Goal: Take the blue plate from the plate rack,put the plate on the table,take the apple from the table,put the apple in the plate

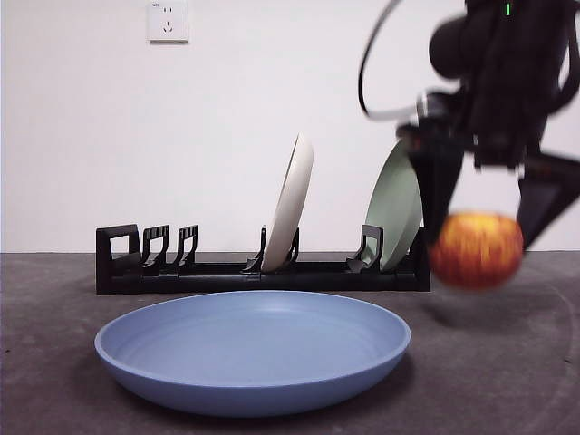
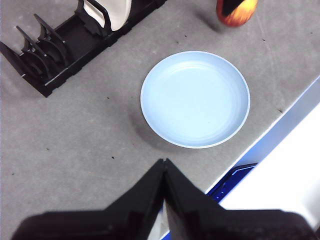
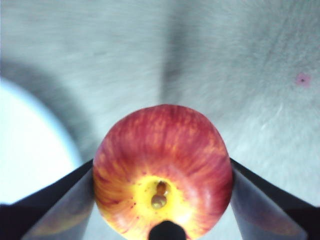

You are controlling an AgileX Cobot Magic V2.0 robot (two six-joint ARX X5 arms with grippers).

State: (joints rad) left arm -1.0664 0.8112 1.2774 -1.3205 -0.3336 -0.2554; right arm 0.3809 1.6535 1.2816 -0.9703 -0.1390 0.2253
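Right claw (image 1: pixel 485 217) pinching blurred apple (image 1: pixel 476 250) above table (image 1: pixel 507 362); left claw (image 2: pixel 164 170) pressed together.

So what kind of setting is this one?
Probably a lab bench staged as a kitchen task: bare white wall with a socket, grey table, plate rack, blue plate, and the right gripper holding the apple.

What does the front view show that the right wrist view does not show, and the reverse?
Only the front view shows the plate rack, holding a cream-white plate and a sage-green plate, and a wall socket. Only the right wrist view shows the apple's yellow end with its brown centre. Both show the apple in the right gripper, off the table, and the blue plate.
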